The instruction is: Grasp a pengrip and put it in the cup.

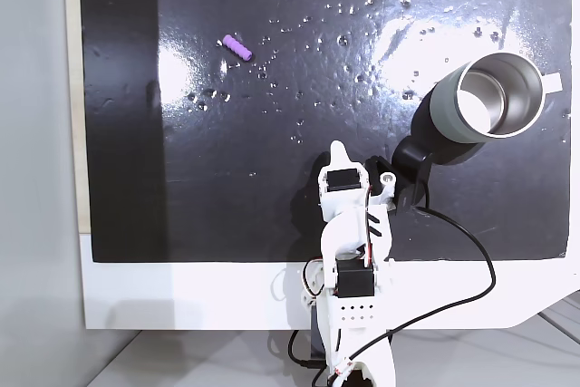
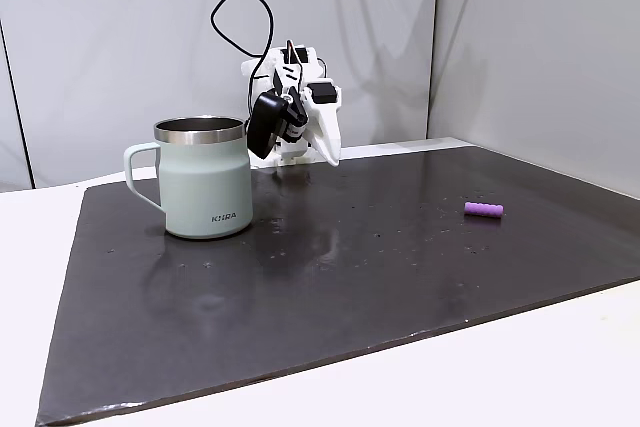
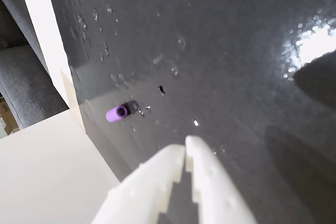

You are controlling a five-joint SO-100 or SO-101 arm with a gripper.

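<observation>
Gripper closed, empty, above mat; pengrip lies well apart from cup

The arm is folded back over its base, wrist pitched down. The gripper is empty — white fingers pressed together at the tips, clear of the surface.

Black mat on white table: cup, pengrip.
</observation>
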